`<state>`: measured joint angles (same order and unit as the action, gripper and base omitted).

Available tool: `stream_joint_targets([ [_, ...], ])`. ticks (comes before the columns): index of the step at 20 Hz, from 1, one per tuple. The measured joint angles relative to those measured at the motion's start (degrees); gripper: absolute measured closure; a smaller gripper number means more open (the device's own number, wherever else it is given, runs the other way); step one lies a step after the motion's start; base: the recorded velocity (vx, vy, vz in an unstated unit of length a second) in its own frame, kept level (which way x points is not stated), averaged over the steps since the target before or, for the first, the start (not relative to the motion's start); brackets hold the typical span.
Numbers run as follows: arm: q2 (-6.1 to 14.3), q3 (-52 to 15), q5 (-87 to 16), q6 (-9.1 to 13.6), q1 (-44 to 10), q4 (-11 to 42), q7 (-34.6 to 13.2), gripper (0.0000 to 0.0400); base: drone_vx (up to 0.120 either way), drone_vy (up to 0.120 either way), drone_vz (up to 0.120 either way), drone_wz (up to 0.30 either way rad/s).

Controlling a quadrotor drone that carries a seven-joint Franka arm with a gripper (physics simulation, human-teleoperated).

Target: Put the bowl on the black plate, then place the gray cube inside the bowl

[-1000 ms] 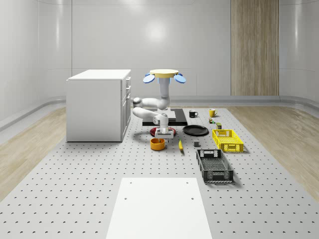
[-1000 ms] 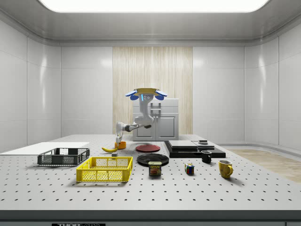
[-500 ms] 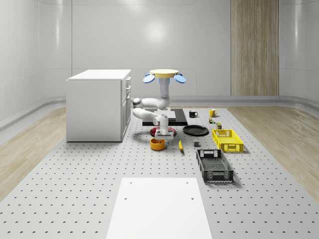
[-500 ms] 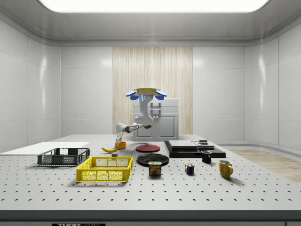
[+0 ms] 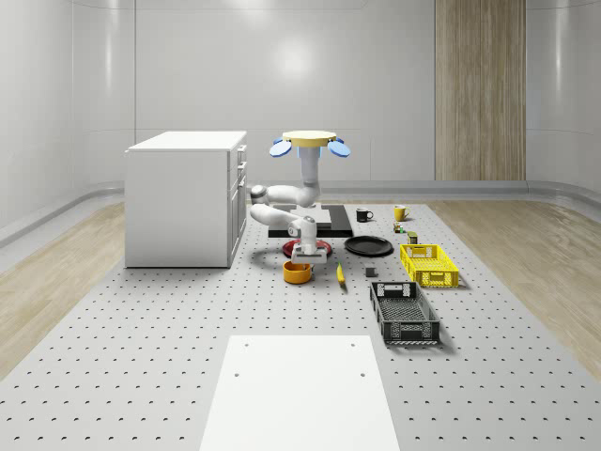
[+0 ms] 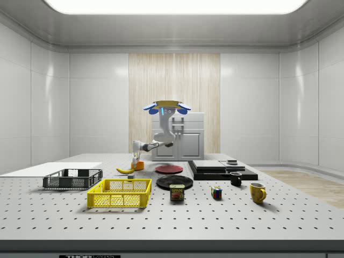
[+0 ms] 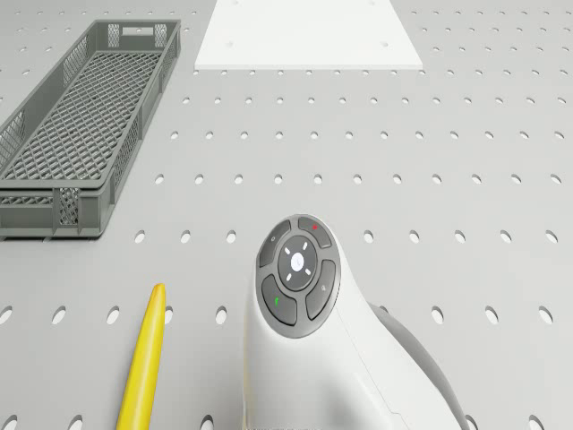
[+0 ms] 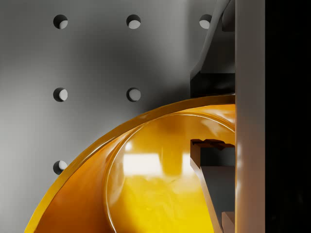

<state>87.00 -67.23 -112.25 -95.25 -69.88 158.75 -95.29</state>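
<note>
The orange bowl [image 5: 297, 272] stands on the perforated table, beside a red plate [image 5: 319, 246]. My gripper [image 5: 306, 256] reaches down onto the bowl's far rim. In the wrist view the gripper [image 8: 214, 119] has one finger [image 8: 211, 77] outside the bowl [image 8: 146, 194] and the other inside, shut on the rim. The black plate [image 5: 367, 246] lies to the whole-scene view's right of the red plate. The small gray cube [image 5: 371, 273] sits in front of it. The drone [image 5: 311, 144] hovers above the red plate, its arm bent down toward the bowl.
A banana [image 5: 340, 273] lies just right of the bowl. A gray crate [image 5: 404, 313] and a yellow basket [image 5: 429, 264] stand further right, a white cabinet [image 5: 183, 199] to the left. A white sheet [image 5: 299, 390] covers the near table. Mugs and a can sit at the back right.
The fingers have closed from wide open onto the bowl's rim. Drone, arm and bowl stay about where they were.
</note>
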Motion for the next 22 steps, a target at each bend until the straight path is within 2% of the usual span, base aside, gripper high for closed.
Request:
stream_joint_targets([
  [2,0.0,-1.2,1.1,0.5,0.3,0.4,0.0,0.0289,0.000,0.000,0.000,0.000],
  [8,-0.2,-4.5,4.1,2.2,1.0,1.6,2.7,0.0291,-0.007,0.020,0.120,0.000],
  [12,-0.5,-5.4,4.8,2.9,1.3,1.9,4.2,0.0291,-0.120,0.120,0.100,0.000],
  [22,-1.3,-6.0,5.0,3.9,1.7,2.1,5.4,0.0291,-0.120,0.120,0.000,0.000],
])
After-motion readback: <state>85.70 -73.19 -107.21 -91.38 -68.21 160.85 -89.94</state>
